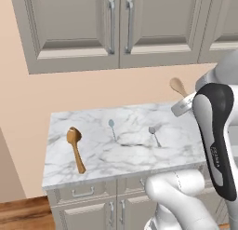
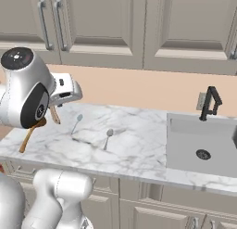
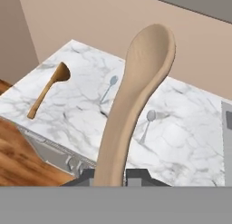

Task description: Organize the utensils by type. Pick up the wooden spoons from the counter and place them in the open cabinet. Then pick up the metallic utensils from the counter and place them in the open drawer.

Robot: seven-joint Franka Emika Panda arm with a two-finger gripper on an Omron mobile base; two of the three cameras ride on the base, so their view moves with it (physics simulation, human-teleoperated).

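Four spoons we can count: the pale tan wooden spoon (image 3: 136, 109) stands clamped by its handle between the narrowed fingers of our gripper (image 3: 109, 175), raised above the counter (image 1: 125, 150), its bowl (image 1: 176, 86) showing against the peach wall. The larger orange-brown wooden spoon (image 1: 75, 147) lies near the counter's left edge. The teal spoon (image 1: 112, 128) and the silver-grey spoon (image 1: 154, 134) lie well apart near the middle. The upper cabinets (image 1: 111, 29) look closed from here, though we cannot tell about those out of frame
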